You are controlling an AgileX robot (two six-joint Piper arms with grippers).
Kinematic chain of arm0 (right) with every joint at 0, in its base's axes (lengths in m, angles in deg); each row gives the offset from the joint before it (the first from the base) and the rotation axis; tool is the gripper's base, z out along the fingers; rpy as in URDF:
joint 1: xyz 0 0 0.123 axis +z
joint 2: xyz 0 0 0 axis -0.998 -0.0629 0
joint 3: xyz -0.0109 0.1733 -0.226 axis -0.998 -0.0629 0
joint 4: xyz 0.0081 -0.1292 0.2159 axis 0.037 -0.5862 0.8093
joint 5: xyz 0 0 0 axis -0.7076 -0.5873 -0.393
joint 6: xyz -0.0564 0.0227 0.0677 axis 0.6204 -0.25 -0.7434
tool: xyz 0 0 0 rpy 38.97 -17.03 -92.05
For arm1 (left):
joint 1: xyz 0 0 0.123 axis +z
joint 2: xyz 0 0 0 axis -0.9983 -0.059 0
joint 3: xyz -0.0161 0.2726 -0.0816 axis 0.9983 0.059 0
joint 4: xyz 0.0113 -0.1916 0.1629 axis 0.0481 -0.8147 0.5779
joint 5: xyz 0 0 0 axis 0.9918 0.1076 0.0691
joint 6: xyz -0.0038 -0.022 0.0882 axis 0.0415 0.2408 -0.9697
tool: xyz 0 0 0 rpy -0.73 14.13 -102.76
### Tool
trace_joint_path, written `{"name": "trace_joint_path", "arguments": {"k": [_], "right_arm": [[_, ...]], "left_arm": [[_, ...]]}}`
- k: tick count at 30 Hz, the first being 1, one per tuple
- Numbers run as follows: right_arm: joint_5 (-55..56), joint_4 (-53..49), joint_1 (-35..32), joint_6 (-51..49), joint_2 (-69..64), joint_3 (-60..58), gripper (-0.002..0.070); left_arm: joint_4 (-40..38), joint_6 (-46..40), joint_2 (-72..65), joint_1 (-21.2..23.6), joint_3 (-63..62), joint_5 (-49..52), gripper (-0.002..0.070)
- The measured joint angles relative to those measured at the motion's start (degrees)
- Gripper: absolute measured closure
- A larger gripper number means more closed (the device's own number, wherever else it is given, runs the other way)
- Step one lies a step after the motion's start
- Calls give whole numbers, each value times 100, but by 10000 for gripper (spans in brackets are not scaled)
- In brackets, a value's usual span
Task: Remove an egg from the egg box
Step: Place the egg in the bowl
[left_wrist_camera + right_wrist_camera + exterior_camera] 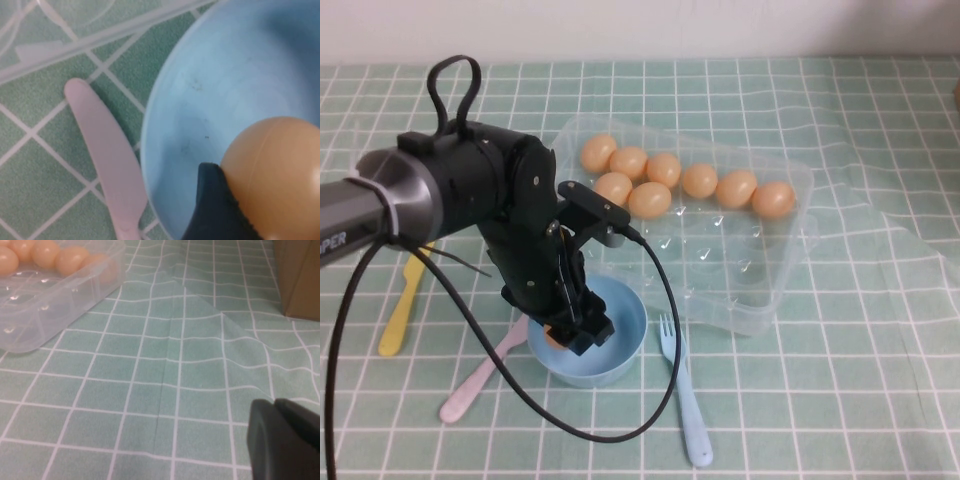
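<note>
The clear plastic egg box (760, 290) lies at the table's middle, with several tan-orange eggs (650, 200) along its far side. My left gripper (570, 335) is down in the light-blue bowl (625, 330), just in front of the box, and is shut on one egg (554, 338). In the left wrist view this egg (280, 175) sits against a black fingertip (215, 210) over the bowl's inside (225, 90). My right gripper (287, 440) is shut and empty, low over the cloth to the right of the box (45, 310); it is out of the high view.
A pink knife (480, 380) lies left of the bowl, a yellow utensil (402, 300) farther left, and a light-blue fork (685, 400) right of the bowl. A black cable loops in front of the bowl. A brown box (300, 275) stands near the right arm. The cloth is creased at right.
</note>
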Motion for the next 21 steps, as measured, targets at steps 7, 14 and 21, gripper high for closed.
{"name": "trace_joint_path", "arguments": {"k": [7, 14, 21], "right_arm": [[0, 0, 0, 0, 0, 0, 694], [0, 0, 0, 0, 0, 0, 694], [0, 0, 0, 0, 0, 0, 694]], "left_arm": [[-23, 0, -64, 0, -1, -77, 317], [-23, 0, -64, 0, -1, -105, 269], [-23, 11, -49, 0, -1, -111, 242]]}}
